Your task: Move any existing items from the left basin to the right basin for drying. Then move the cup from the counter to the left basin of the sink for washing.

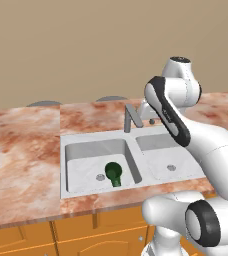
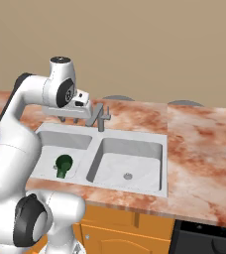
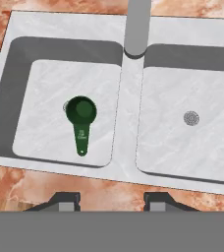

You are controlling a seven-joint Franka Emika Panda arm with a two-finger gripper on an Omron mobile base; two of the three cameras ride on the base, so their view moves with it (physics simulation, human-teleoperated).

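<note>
The gripper hangs high over the sink, fingers apart and empty. The green scoop lies in the left basin, below and left, handle pointing toward the front surface.

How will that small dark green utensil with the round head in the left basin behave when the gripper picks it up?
The small dark green utensil looks rigid and probably light. Its bulbous head may slip or swing head-down if pinched by the short tapering handle. Lying flat on the smooth grey left basin floor, partly over the drain, it could skid when nudged.
</note>
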